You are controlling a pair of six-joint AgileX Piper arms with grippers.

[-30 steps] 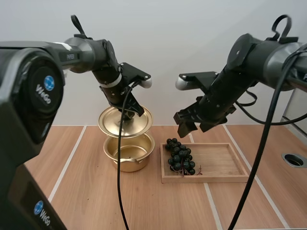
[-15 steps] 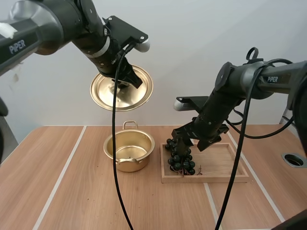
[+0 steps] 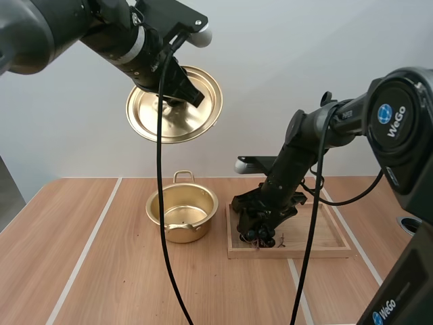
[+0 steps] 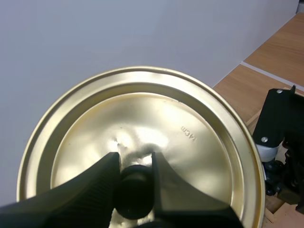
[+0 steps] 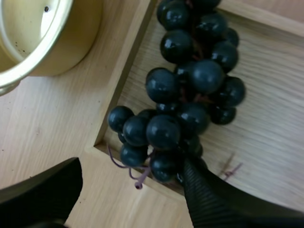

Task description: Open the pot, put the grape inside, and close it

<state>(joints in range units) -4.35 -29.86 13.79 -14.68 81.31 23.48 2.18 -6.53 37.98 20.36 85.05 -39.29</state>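
High view: on the bench [image 3: 101,271], left of the wooden tray [image 3: 318,233], the pot [image 3: 183,213] stands open now that the left claw [image 4: 134,164], clamped on the lid [image 3: 174,108], has raised it well clear; the right claw [image 5: 132,166], spread wide, has descended astride the grapes [image 5: 185,95] in the tray's front-left corner.

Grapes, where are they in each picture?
High view: grapes on the wooden tray, under the right gripper.
Left wrist view: a few dark grapes past the rim of the lid, beside the right gripper.
Right wrist view: grapes along the tray edge beside the pot.
Shared landmark: the wooden tray.
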